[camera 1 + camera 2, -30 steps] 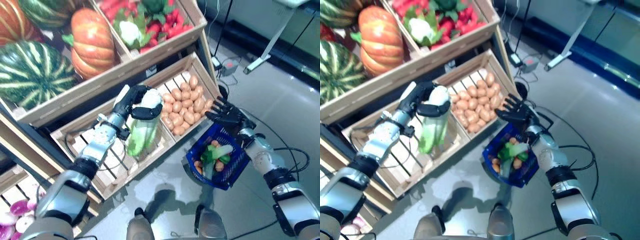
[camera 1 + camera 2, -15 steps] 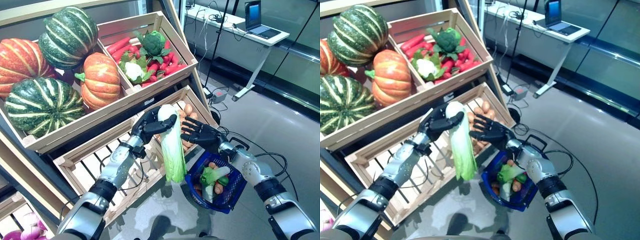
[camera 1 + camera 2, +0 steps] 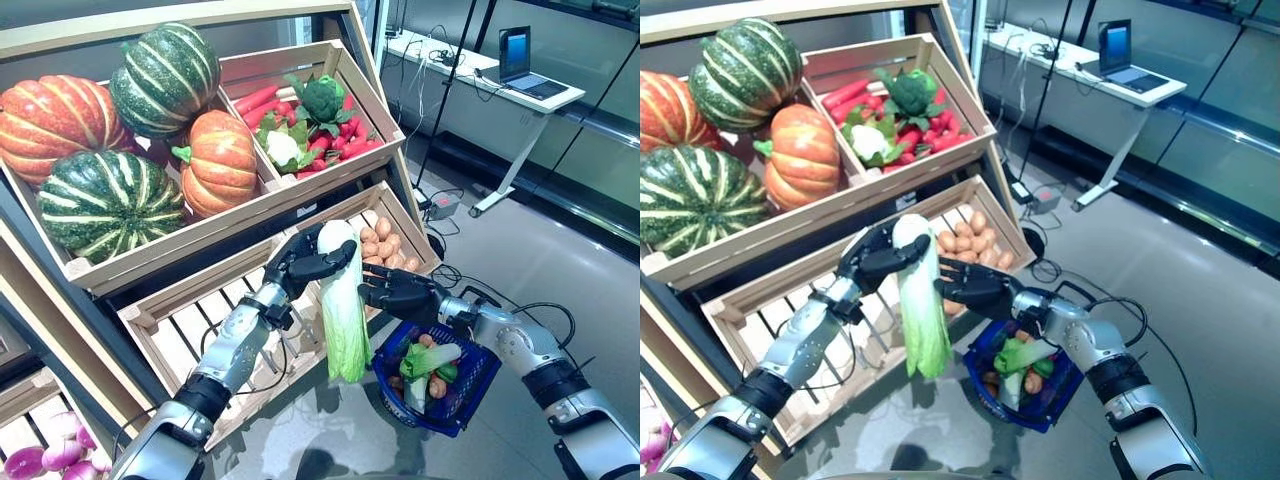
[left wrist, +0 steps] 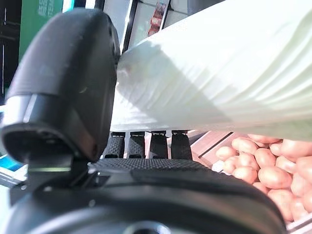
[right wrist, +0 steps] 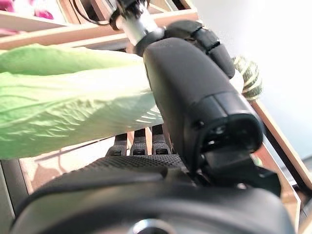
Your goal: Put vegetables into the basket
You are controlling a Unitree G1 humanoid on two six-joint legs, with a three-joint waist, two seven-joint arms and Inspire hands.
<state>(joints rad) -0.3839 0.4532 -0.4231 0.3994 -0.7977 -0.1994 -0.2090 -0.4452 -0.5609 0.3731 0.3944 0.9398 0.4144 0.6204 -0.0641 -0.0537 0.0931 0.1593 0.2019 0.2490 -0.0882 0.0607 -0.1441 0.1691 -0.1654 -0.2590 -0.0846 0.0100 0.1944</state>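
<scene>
My left hand (image 3: 300, 265) is shut on the white top end of a long pale green cabbage (image 3: 343, 310), which hangs leaves down in front of the lower crate, just left of the blue basket (image 3: 470, 395). The cabbage also shows in the left wrist view (image 4: 219, 73), between thumb and fingers. My right hand (image 3: 400, 293) is above the basket with straight fingers reaching to the cabbage's side; in the right wrist view the cabbage (image 5: 63, 107) lies between its thumb and fingers. The basket stands on the floor and holds a green leafy vegetable (image 3: 428, 358) and small orange-brown pieces.
The wooden stand (image 3: 250, 215) with its sloping crates rises left of and behind the basket. The lower crate with potatoes (image 3: 385, 245) is right behind both hands. A desk with a laptop (image 3: 520, 55) stands far back on the right, with grey floor between.
The camera has tilted up. My left hand has lifted the cabbage out of the lower crate. My right hand has moved left up to the cabbage.
</scene>
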